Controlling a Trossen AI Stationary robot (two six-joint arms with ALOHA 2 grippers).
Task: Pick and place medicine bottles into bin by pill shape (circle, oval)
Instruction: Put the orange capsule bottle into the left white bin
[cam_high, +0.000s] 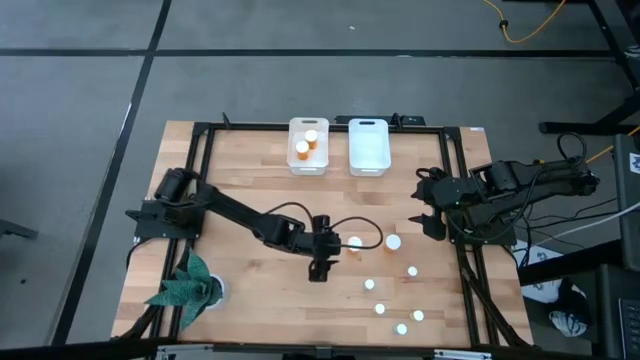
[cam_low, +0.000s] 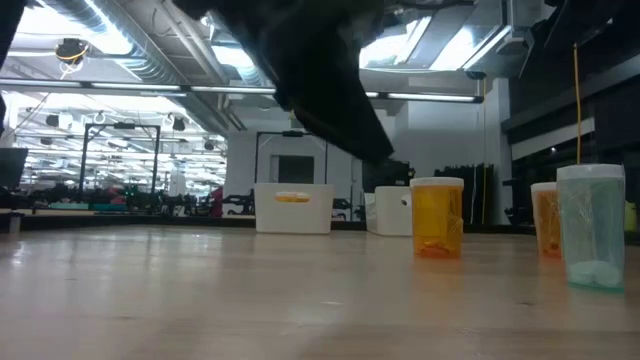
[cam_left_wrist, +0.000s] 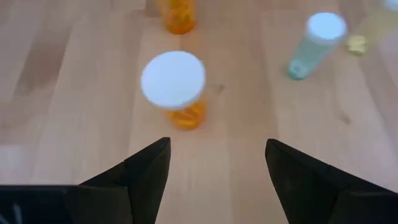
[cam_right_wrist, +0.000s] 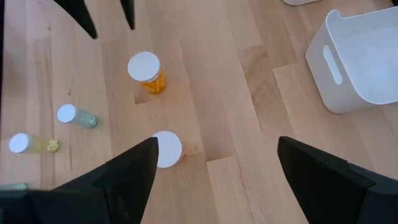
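Note:
An orange medicine bottle (cam_left_wrist: 173, 81) with a white cap stands upright on the wooden table, a short way ahead of my left gripper (cam_left_wrist: 217, 168), which is open and touches nothing. From above, this bottle (cam_high: 354, 243) is just right of that gripper (cam_high: 330, 252). A second orange bottle (cam_high: 393, 242) stands farther right. Several small pale bottles (cam_high: 380, 309) are spread toward the near right. My right gripper (cam_high: 428, 215) waits open at the right side, raised above the table.
Two white bins stand at the far edge: the left bin (cam_high: 308, 162) holds two orange bottles, while nothing shows inside the right bin (cam_high: 368, 147). A green leafy object (cam_high: 185, 290) sits at the near left corner. A dark frame (cam_high: 200, 135) borders the table.

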